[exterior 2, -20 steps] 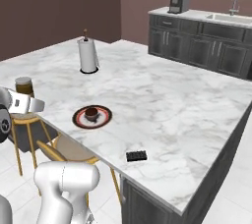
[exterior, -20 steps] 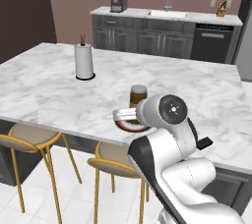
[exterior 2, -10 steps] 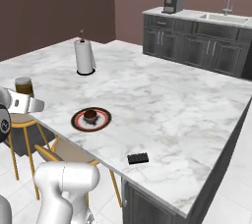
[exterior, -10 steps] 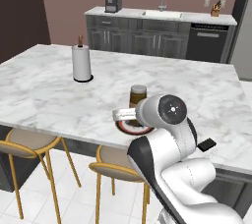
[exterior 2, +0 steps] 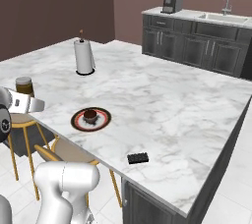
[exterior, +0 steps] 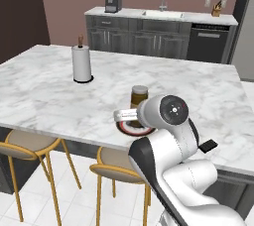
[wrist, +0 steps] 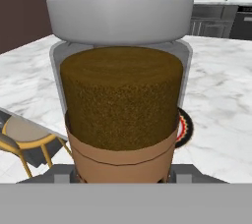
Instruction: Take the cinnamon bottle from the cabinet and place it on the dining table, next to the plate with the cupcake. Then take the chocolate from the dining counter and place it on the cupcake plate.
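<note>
I am in a home kitchen, rendered rather than real. A broad white marble counter (exterior: pixel 208 86) with grey veins spreads before me, with yellow-legged stools (exterior: pixel 22 145) tucked under its near edge and a paper towel roll (exterior: pixel 82 63) standing on it. Along the far wall runs a row of dark grey cabinets (exterior: pixel 144 39) with a sink and faucet (exterior: pixel 161 8), a coffee machine (exterior: pixel 113 2), a knife block (exterior: pixel 216 8) and a dishwasher (exterior: pixel 211 41).
</note>
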